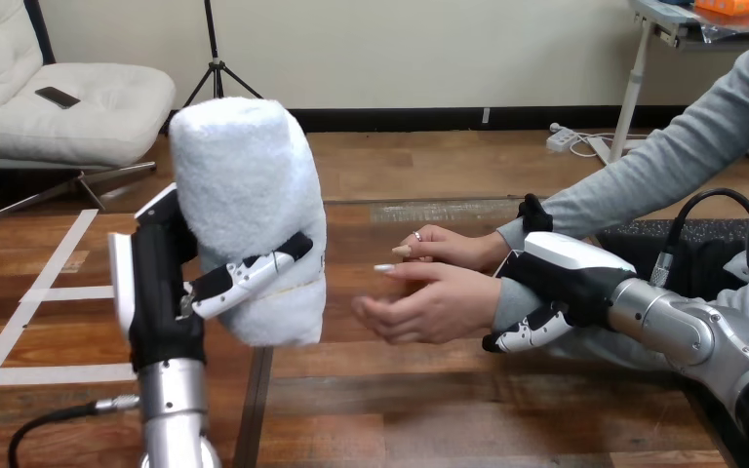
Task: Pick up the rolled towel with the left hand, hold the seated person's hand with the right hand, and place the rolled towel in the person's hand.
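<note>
Nearest, at the left: grips the rolled towel (244, 185) in the left hand (161, 292), fingers (249, 273) curled across its front, roll upright and lifted clear of the table (449, 409). Pick-up done, judging by that. Further out and across to the right: clasps the person's wrist (512, 297) with the right hand (561, 278), fingers curled beneath it and thumb raised behind. Just past those fingertips, on the towel's side: the person's hand (429, 307), palm turned inward and fingers loosely open, holding nothing. Behind it and touching it, the person's other hand (449, 246). Hold looks in place too. Not yet together: towel and open palm, with bare table showing between them and the roll sitting higher than the palm. Left to do, by this reading: carry the roll across toward the right hand, lower it into the waiting hands, then let go.
</note>
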Available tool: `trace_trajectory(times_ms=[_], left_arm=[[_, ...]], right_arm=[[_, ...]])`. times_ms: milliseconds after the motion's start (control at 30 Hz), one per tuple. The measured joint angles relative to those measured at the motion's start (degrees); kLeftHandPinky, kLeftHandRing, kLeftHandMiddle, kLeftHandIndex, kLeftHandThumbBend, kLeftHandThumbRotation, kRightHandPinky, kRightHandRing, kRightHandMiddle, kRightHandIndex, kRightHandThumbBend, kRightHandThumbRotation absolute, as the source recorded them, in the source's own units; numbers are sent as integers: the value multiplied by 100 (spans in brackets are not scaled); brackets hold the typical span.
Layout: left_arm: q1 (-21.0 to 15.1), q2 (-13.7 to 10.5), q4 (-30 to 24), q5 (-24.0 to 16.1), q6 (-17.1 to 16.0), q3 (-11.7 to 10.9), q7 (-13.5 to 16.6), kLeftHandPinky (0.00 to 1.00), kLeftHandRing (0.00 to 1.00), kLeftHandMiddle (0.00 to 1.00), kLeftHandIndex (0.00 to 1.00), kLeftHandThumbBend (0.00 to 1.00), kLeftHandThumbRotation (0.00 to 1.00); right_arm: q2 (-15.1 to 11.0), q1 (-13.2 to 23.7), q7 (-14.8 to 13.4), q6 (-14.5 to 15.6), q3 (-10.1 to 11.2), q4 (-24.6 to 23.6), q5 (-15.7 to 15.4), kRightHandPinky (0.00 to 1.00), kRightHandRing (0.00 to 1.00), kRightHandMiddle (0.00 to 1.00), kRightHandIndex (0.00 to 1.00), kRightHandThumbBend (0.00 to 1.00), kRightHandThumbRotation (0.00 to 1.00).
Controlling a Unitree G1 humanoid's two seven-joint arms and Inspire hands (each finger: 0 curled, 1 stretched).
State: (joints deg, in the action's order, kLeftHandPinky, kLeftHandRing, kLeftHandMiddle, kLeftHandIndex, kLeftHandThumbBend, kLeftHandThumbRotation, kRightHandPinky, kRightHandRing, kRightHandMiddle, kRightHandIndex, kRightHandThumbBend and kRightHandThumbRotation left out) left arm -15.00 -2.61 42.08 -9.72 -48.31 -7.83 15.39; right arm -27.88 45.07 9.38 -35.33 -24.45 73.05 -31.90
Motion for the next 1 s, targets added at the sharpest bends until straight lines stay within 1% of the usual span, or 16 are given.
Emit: trace_trajectory(times_ms=[200, 500, 1000], left_arm=[[-269, -56, 445, -41, -2, 5, 132, 30, 33, 38, 40, 56, 0], [-622, -119, 1026, -114, -3, 12, 246, 31, 34, 39, 40, 56, 0], [-1068, -169, 1759, -208, -8, 26, 364, 31, 34, 39, 41, 55, 0]], right_arm=[[-3, 0, 38, -25, 0, 0, 0, 16, 20, 26, 26, 50, 21], [-8, -2, 88, -42, 0, 0, 0, 16, 20, 25, 26, 50, 21], [-16, -2, 112, -103, 0, 0, 1, 15, 19, 24, 24, 50, 23]])
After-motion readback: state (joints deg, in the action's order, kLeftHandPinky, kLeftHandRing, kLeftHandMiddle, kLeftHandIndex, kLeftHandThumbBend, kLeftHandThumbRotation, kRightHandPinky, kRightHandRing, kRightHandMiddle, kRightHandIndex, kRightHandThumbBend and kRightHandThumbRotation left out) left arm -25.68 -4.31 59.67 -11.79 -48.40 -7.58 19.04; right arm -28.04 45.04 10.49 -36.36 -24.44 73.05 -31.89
